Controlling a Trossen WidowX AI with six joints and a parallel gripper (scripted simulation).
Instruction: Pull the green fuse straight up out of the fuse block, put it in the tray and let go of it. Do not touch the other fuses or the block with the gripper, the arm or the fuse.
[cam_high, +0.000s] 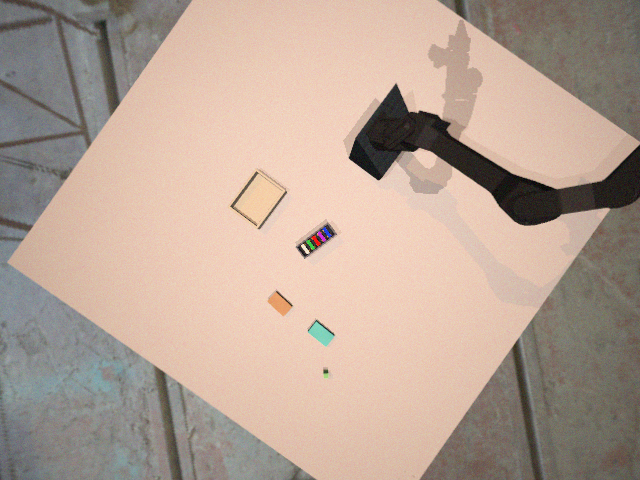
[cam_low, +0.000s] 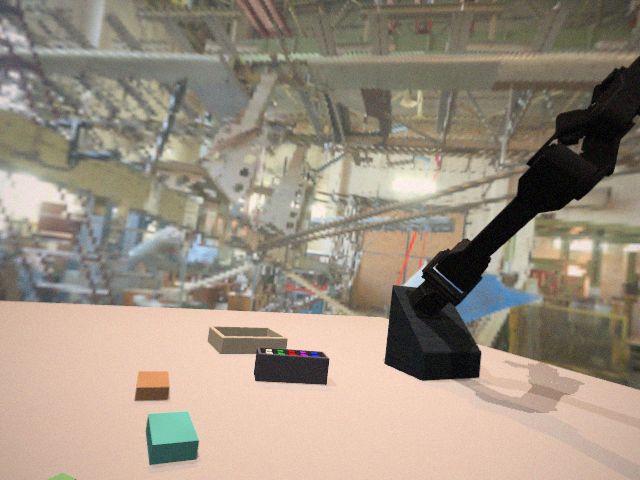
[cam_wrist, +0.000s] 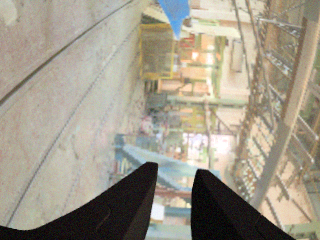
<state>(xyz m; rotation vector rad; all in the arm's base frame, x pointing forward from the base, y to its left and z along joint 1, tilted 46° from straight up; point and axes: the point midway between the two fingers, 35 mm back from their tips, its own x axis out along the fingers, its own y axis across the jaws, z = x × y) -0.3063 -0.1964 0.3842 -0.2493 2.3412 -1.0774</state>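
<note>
Pink table (cam_high: 206, 129): one tray (cam_high: 257, 198), five fuses (cam_high: 315, 240), three blocks (cam_high: 279, 303).

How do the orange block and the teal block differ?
The orange block is flatter; the teal block stands taller. In the exterior view the orange one lies farther back, nearer the fuse block; the teal one sits closer to the camera. Both are loose rectangular blocks resting on the table.

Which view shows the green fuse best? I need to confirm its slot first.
The top view: the green fuse sits second from the white end of the fuse block. The exterior view shows only its tip; the wrist view shows none of it.
</note>
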